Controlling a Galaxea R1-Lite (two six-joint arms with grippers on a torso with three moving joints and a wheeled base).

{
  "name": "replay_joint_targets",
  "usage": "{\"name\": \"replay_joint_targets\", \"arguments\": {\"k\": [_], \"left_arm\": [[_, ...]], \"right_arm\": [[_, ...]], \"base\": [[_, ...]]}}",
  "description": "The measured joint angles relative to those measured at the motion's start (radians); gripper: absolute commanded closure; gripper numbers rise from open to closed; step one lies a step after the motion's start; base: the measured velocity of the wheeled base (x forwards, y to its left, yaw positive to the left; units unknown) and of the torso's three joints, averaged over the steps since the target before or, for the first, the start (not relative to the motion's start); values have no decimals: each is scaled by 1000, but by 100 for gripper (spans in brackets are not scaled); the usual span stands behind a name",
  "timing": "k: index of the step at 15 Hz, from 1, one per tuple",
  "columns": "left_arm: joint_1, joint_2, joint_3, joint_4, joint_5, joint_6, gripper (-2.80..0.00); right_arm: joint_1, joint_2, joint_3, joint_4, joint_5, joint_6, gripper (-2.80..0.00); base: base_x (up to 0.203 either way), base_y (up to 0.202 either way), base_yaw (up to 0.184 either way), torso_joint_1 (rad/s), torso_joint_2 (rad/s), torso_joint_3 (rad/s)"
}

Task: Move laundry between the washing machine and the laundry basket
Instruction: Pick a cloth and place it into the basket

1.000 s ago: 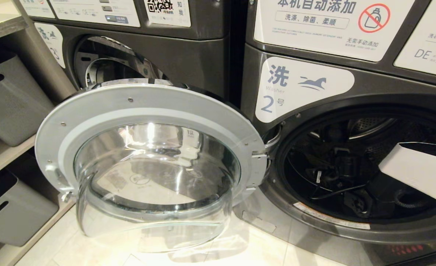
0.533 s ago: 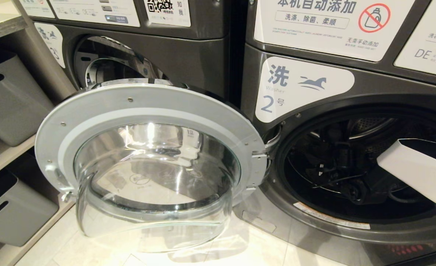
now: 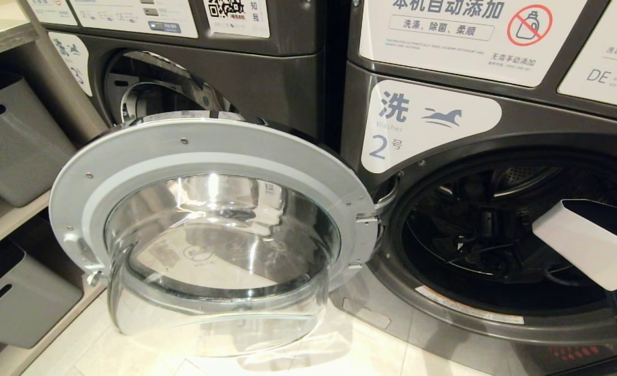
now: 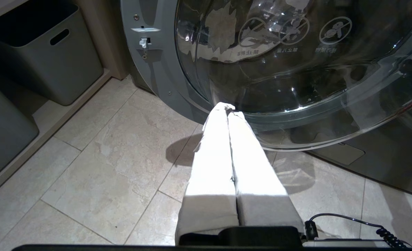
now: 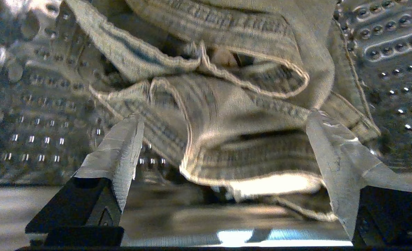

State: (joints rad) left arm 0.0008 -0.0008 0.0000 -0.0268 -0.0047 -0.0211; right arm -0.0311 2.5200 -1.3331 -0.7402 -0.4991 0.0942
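1. The dark grey front-loading washing machine (image 3: 496, 130) surrounds my right arm; its perforated steel drum (image 5: 35, 122) encloses my right gripper (image 5: 223, 120).
2. Crumpled beige-grey knitted laundry (image 5: 226, 104) lies just ahead, between my wide-spread fingers (image 5: 122, 146).
3. My left gripper (image 4: 228, 109) hangs pressed together below the round glass door (image 4: 296, 69).

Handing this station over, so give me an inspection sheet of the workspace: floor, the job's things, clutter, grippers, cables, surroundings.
Surface: pale tiled floor.
Job's things: washer 2 with door swung open; crumpled beige garment lying in the drum. Laundry basket: nothing seen.
Clutter: nothing seen.
Grippers: right gripper inside the drum, fingers spread wide either side of the garment, not closed on it. Left gripper shut, empty, low over the floor near the door glass.
Cables: coiled black cable by the left wrist.
Surroundings: second washer to the left; grey bins on shelves.
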Motion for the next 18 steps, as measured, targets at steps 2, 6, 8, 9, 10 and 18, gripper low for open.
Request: {"name": "replay_joint_targets", "arguments": {"k": [2,6,8,9,10,18], "left_arm": [[0,0,0,0,0,0,0],[0,0,0,0,0,0,0],[0,0,0,0,0,0,0],[0,0,0,0,0,0,0],[0,0,0,0,0,0,0],[0,0,0,0,0,0,0]], "right_arm": [[-2,28,-44,4,0,0,-280],[-2,94,-129,36,-8,-1,-280],[-7,127,-177,53,-22,-1,-280],[-10,139,-201,64,-26,-1,-280],[-12,150,-225,78,-33,-2,0],[-26,198,-298,101,-70,-2,0]], "base": [[0,0,0,0,0,0],[0,0,0,0,0,0],[0,0,0,0,0,0],[0,0,0,0,0,0],[0,0,0,0,0,0],[0,0,0,0,0,0]]}}
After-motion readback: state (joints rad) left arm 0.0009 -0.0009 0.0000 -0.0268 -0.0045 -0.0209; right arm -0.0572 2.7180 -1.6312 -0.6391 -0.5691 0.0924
